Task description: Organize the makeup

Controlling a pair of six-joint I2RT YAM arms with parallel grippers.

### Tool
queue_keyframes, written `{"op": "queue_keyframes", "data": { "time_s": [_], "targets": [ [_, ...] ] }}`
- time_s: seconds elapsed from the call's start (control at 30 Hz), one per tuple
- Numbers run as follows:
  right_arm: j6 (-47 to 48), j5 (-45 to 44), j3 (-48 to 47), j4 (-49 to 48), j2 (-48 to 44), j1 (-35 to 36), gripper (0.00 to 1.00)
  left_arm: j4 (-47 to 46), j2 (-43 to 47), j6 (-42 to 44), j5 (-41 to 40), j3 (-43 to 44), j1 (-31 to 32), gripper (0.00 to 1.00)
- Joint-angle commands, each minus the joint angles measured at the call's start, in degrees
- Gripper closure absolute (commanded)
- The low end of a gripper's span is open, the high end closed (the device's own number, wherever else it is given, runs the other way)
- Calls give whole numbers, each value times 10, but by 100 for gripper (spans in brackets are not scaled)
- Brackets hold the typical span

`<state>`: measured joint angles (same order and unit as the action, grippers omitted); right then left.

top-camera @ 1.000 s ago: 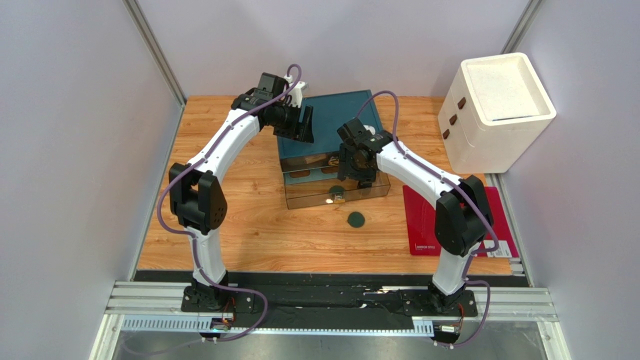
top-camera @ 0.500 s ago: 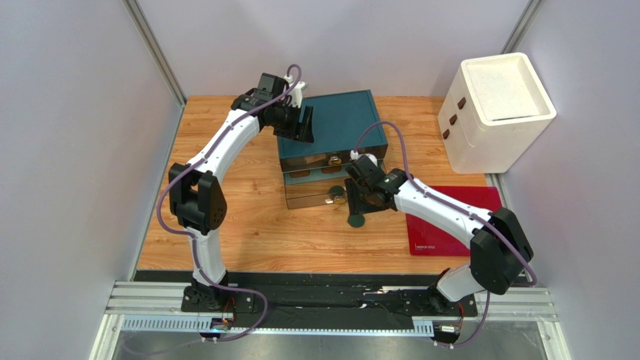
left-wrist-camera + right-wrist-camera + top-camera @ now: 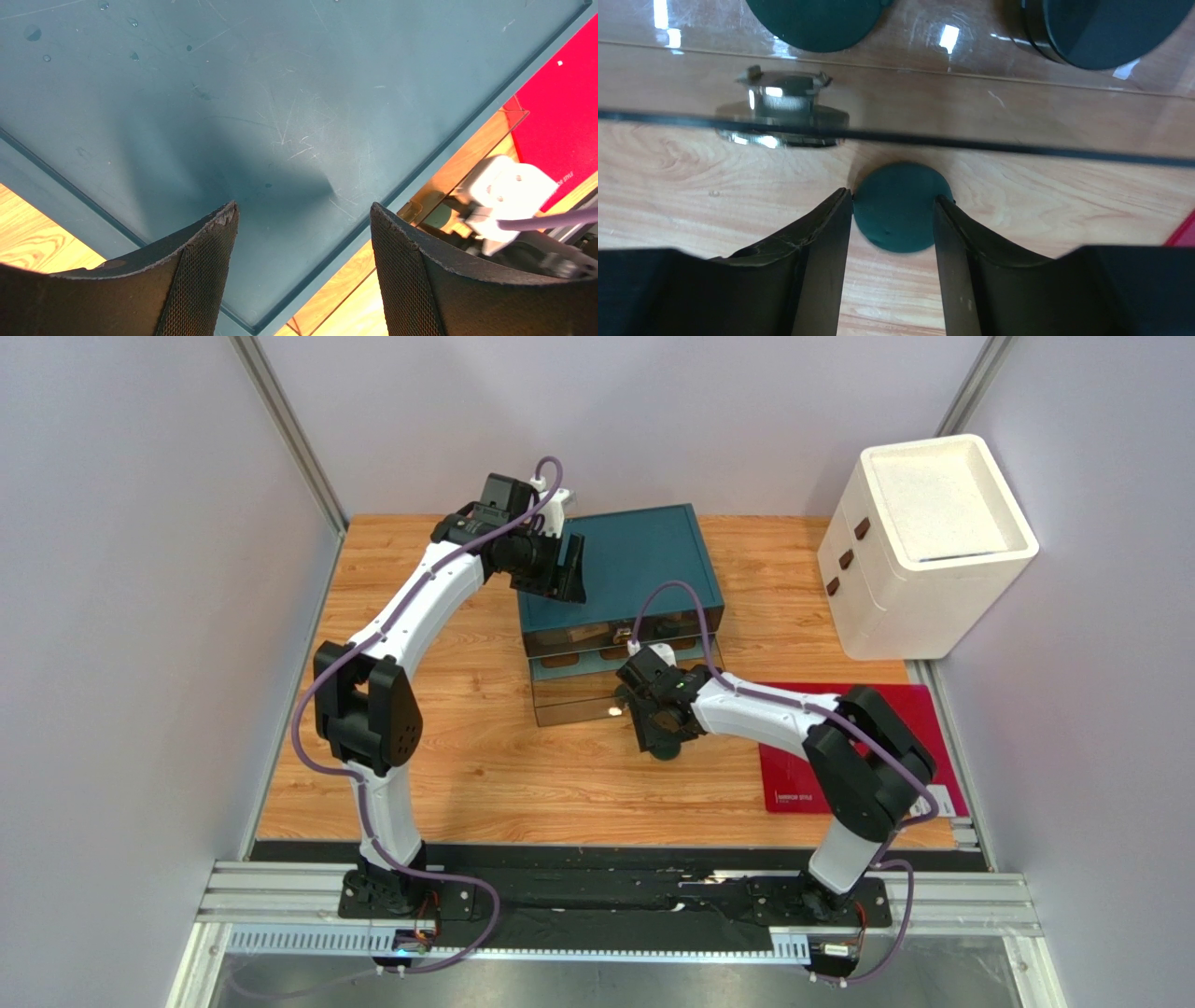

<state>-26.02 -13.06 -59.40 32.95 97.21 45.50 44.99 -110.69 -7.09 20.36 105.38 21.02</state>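
The right claw is down at the desk near the centre of the overhead view, directly in front of the clear drawer of the teal box. In the right wrist view, its two fingers are closing around a dark green disc, one pad on each side; the disc lies flat on the desk at centre frame, just below the drawer's front edge. Above it, behind the clear wall, are a metal knob, a second dark green disc at the top edge, and a black jar at upper right. The left claw hangs over the box's lid, fingers apart and holding nothing. A red mat lies at right.
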Motion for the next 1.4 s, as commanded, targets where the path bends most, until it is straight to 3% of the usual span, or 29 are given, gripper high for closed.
{"op": "queue_keyframes", "data": {
  "time_s": [0.0, 0.1, 0.2, 0.3, 0.67, 0.93, 1.13, 1.27, 1.37],
  "targets": [
    [11, -36, -34, -9, 37, 12, 55, 91, -32, 13, -33, -33, -3, 24],
    [12, -48, -22, -8, 29, 25, 67, 92, -32, 14, -35, -33, -3, 24],
    [11, -47, -13, 0, 18, 32, 89, 91, -33, 12, -36, -33, -3, 24],
    [10, -51, -11, 12, 4, 38, 100, 91, -35, 11, -35, -32, -2, 24],
    [39, -114, -66, 3, -134, 52, 100, 91, -35, 8, -39, -29, -3, 24],
    [84, -144, -202, 21, -30, 28, 100, 90, -36, 6, -40, -29, -3, 24],
    [84, -117, -313, 83, 79, 17, 92, 89, -35, 7, -43, -30, -3, 24],
    [70, -107, -328, 93, 98, 17, 56, 89, -36, 6, -40, -30, -3, 24],
    [63, -114, -315, 87, 84, 16, 45, 88, -35, 6, -40, -30, -3, 24]
  ]
}}
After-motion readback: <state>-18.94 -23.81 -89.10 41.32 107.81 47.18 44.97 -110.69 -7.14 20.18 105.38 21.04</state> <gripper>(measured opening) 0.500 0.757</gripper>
